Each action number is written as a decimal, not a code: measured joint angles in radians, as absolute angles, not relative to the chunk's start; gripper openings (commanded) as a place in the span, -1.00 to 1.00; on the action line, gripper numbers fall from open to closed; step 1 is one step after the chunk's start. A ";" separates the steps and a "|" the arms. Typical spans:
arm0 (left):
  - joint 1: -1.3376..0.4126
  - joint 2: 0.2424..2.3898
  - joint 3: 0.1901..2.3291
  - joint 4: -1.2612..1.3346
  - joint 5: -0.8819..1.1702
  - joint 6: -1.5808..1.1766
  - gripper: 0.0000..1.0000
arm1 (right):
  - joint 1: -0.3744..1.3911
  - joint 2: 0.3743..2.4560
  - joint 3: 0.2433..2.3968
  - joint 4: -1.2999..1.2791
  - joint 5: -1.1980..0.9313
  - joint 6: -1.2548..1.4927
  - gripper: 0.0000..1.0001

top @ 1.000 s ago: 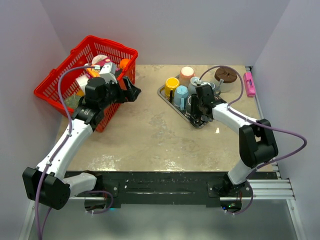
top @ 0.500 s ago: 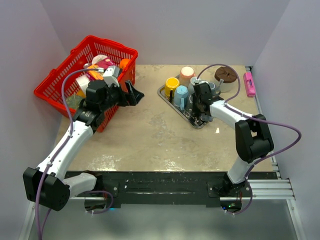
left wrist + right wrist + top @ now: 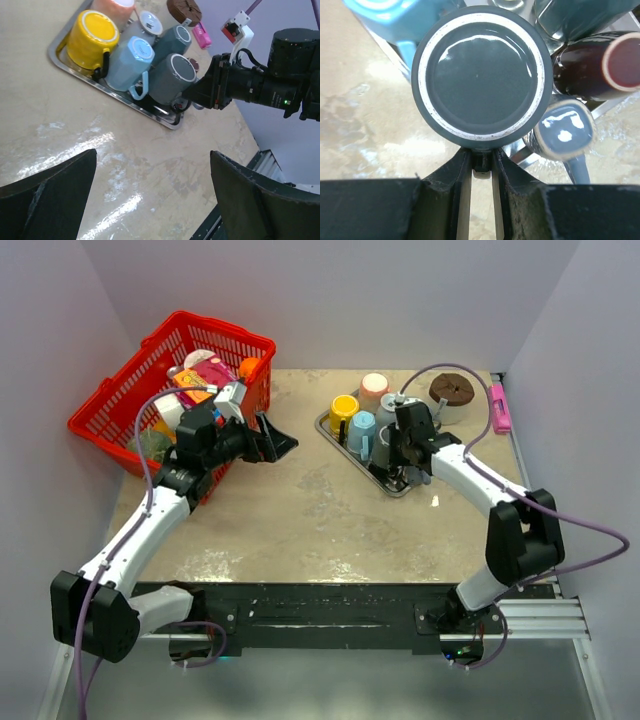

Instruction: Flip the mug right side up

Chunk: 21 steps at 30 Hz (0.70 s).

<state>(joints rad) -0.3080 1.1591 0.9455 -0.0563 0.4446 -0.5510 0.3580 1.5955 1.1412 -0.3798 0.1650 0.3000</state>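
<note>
An upside-down dark grey-teal mug (image 3: 482, 75) is being lifted base up from the near corner of a metal tray (image 3: 150, 107); it also shows in the left wrist view, mug (image 3: 172, 77). My right gripper (image 3: 482, 157) is shut on the mug's handle, which sits pinched between the two fingers just below the mug's base rim. From above, the right gripper (image 3: 402, 448) covers most of that mug. My left gripper (image 3: 153, 152) hangs open and empty over bare table, left of the tray; in the top view the left gripper (image 3: 280, 442) is beside the basket.
The tray also holds a yellow mug (image 3: 343, 407), a light blue mug (image 3: 362, 427), a peach cup (image 3: 374, 388) and other dark mugs (image 3: 600, 65) packed tight against the held one. A red basket (image 3: 110, 410) of goods stands far left. A brown disc (image 3: 452, 390) and a pink item (image 3: 498, 407) lie far right.
My right gripper has closed onto the mug's handle. My left arm has barely moved and is still beside the basket.
</note>
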 measured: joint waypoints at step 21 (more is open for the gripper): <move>-0.431 1.199 0.772 0.316 0.651 -0.830 0.99 | 0.358 1.209 1.084 -0.404 -0.080 0.473 -1.00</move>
<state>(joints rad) -0.4313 1.1992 0.7719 0.3157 0.6506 -0.8295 0.3576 1.2095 1.0836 -0.4042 -0.0799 0.4728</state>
